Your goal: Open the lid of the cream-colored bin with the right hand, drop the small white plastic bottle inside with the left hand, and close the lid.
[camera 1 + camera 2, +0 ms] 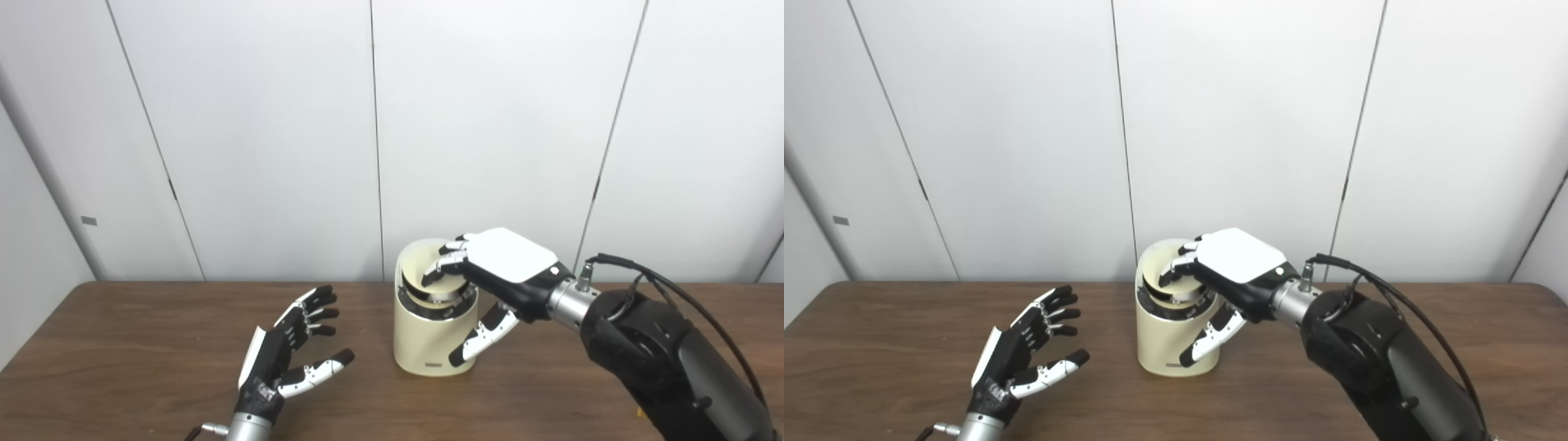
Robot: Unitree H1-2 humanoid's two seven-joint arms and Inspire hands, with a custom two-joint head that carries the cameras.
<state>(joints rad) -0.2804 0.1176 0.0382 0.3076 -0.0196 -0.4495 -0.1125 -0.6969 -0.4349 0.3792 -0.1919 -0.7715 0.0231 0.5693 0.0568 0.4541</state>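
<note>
Left eye view shows the cream-colored bin (429,343) standing upright on the brown counter (122,343), near its middle. The lid (422,263) is tilted up on the far left side of the bin, so the dark inner ring is visible. The right robot hand (490,275) lies over the top of the bin, its fingers (450,260) touching the lid and its thumb down the right wall. The left robot hand (291,346) hovers left of the bin, fingers spread wide, holding nothing. The bottle cannot be seen.
</note>
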